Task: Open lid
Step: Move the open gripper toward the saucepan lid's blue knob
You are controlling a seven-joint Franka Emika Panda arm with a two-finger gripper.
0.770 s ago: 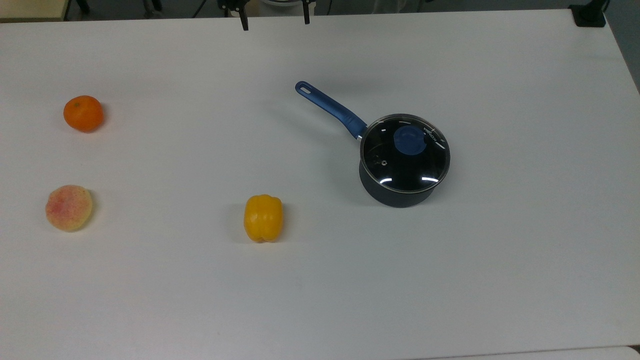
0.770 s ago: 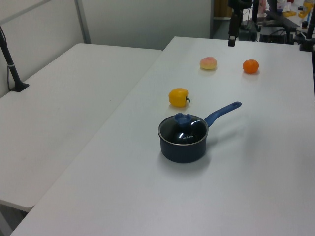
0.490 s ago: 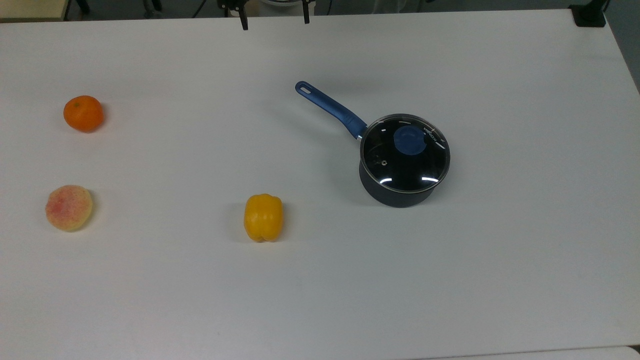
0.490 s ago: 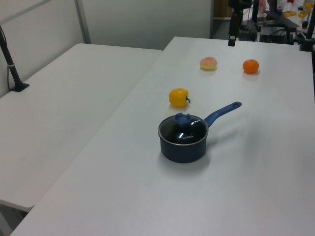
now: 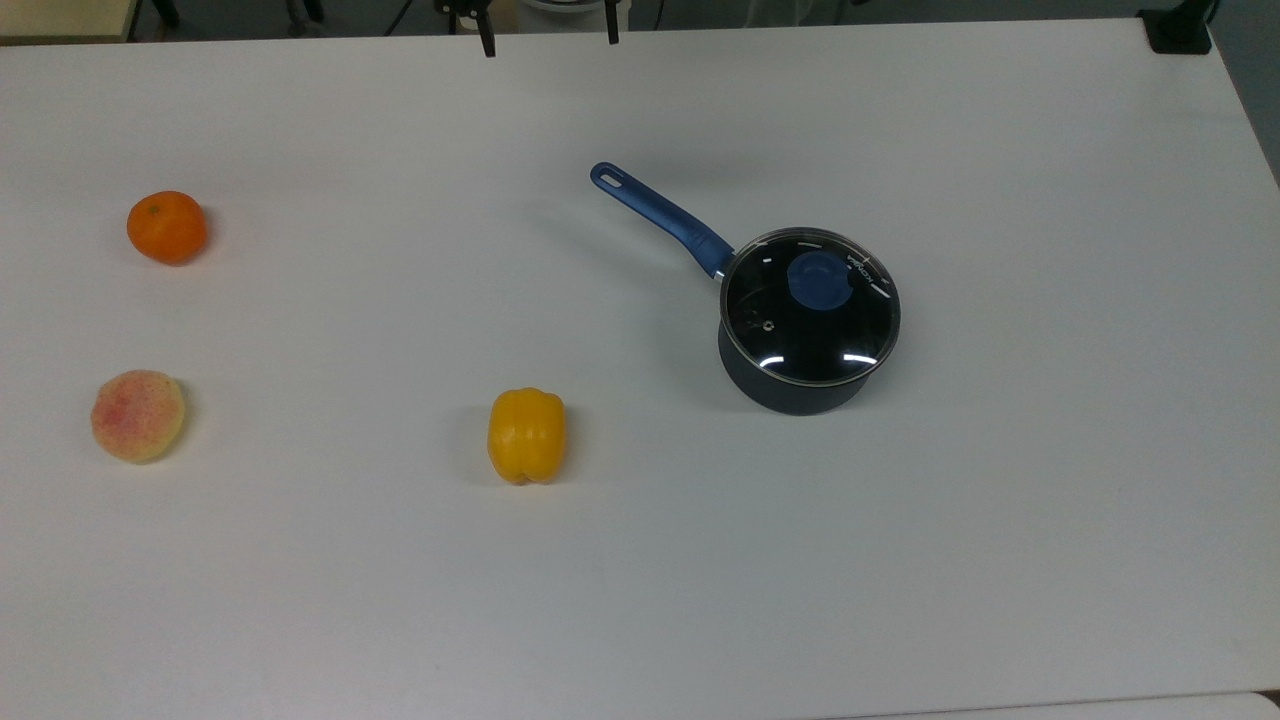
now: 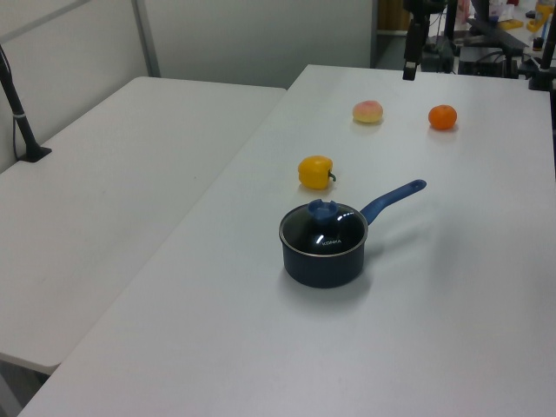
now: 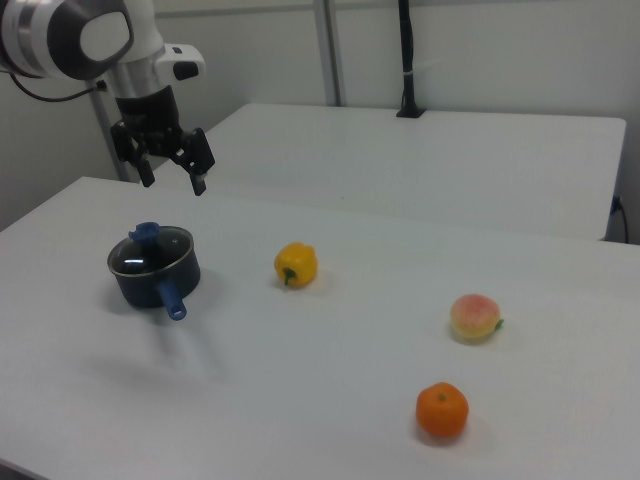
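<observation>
Lid [image 5: 810,305] hasn't budged on the saucepan [image 5: 790,385] over the last second, and the gripper [image 7: 172,170] still hangs spread-open well above, so opening hasn't really started.

gripper [image 5: 548,38] cut by top view's upper edge, fingertips alone visible; cut again by left view's top edge. pan interior behind glare on lid [image 5: 810,305], contents unclear. lid print too small to read. arm cropped at right view's upper left.

White table [image 5: 1000,560]: saucepan [image 5: 795,385], three fruits.
</observation>
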